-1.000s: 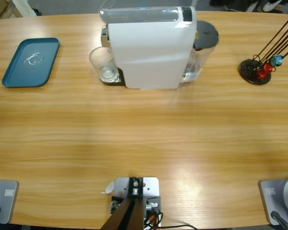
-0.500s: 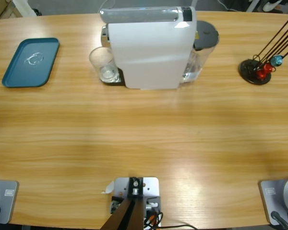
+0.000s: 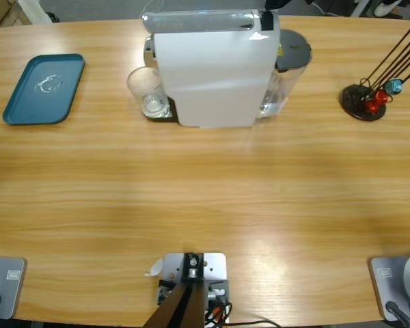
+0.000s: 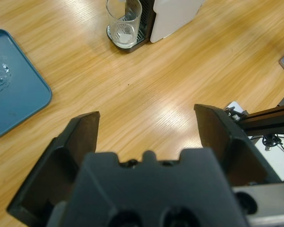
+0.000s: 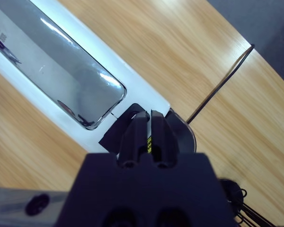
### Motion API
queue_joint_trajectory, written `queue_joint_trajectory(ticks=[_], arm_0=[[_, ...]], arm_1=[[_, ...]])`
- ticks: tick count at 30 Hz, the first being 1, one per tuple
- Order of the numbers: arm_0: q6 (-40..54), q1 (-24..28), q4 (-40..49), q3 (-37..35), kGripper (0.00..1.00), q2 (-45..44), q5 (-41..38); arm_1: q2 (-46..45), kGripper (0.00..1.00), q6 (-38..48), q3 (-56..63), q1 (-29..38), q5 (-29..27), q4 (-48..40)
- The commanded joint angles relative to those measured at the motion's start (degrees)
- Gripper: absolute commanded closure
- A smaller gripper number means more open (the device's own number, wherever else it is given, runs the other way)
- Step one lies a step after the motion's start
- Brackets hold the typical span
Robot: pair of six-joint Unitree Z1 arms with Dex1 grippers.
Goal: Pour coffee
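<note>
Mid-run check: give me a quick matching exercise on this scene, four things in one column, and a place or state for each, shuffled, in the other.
Things:
1. drinking glass
2. blue tray
3. right gripper
4. left gripper

Places or states:
A. jaws closed, over the back of the white coffee machine
B. jaws spread wide above bare table
C. lying flat, away from the machine
D. standing on the machine's drip tray

Pairs: 1-D, 2-C, 3-A, 4-B

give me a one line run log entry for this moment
left gripper: open, above table | right gripper: shut, over coffee machine top | glass: under spout | coffee: not visible
</note>
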Motion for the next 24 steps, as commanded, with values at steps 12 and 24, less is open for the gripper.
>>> queue_joint_trajectory(ticks=[12,24], arm_0=[[-0.5,0.6,-0.7,2.1,0.128,1.4,0.5],[-0.5,0.6,-0.8,2.1,0.128,1.5,0.5]], arm_1=[[2.8,1.000,0.4,-1.3,2.7,0.1,2.0],[1.0,1.000,-0.1,-1.7,2.6,-2.1,2.5]])
